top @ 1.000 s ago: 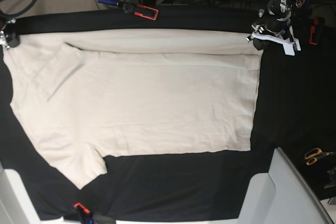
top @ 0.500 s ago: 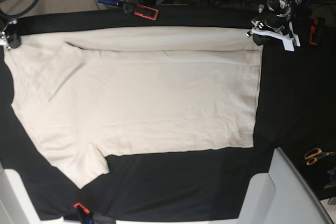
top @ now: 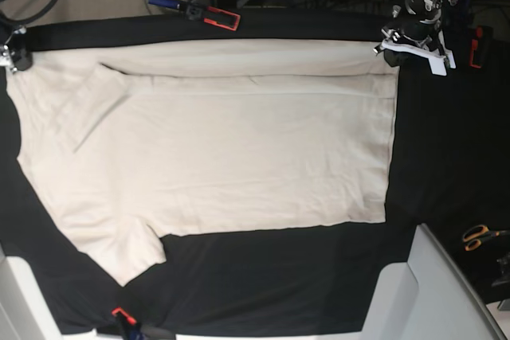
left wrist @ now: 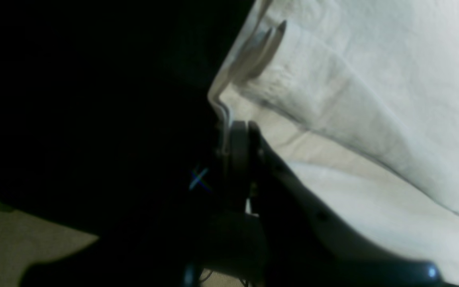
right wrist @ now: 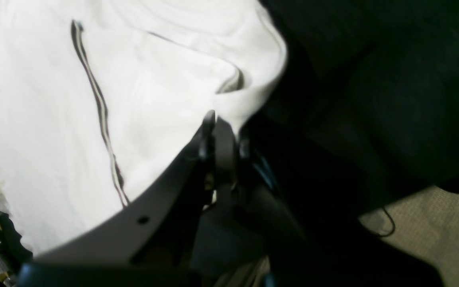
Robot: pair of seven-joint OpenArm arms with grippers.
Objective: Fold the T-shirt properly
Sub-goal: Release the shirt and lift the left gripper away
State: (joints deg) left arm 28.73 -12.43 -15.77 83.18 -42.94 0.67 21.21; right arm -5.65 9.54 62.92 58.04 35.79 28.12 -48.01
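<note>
the t-shirt (top: 215, 149) is spread flat across the black desk (top: 446, 157), with its far long edge folded over into a strip. the left end effector (top: 388, 51) is clamped shut on the shirt's far corner at the hem end, and the right end effector (top: 16, 59) is pinched shut on the opposite far corner. orange scissors (top: 478, 236) sit off by themselves.

no readable text, labels or numbers

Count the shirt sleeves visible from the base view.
2. On the T-shirt, one sleeve is folded inward over the body at upper left; the other sleeve sticks out flat at lower left.
</note>
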